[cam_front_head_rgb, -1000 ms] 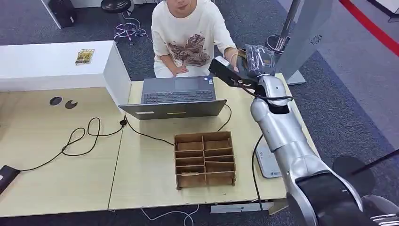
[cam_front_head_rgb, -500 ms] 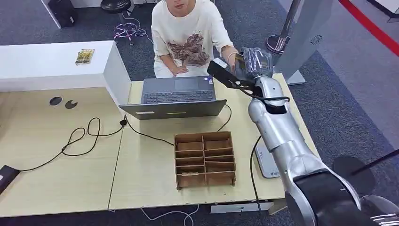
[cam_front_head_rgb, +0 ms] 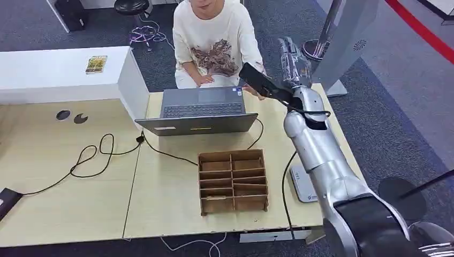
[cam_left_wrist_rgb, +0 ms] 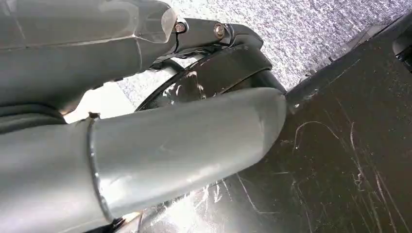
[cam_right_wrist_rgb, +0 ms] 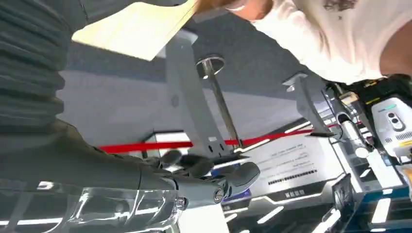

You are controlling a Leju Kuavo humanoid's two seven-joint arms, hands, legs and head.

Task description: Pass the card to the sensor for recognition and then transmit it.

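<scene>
Presently, right hand (cam_front_head_rgb: pixel 292 59) is extended, fingers spread, holding nothing; one gold-brown flat card (cam_right_wrist_rgb: pixel 136 29) sits in the person's hand (cam_right_wrist_rgb: pixel 238 6), long axis indeterminate.

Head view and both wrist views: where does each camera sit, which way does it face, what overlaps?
Head view: high on the body, facing forward and down at table, laptop and seated person; right arm reaches out, right hand fingers apart.
Left wrist view: behind left hand, facing grey carpet.
Right wrist view: behind right hand, turned, facing person and red barrier belt.
Shared: head and right wrist views show right hand, person, red barrier belt.
</scene>
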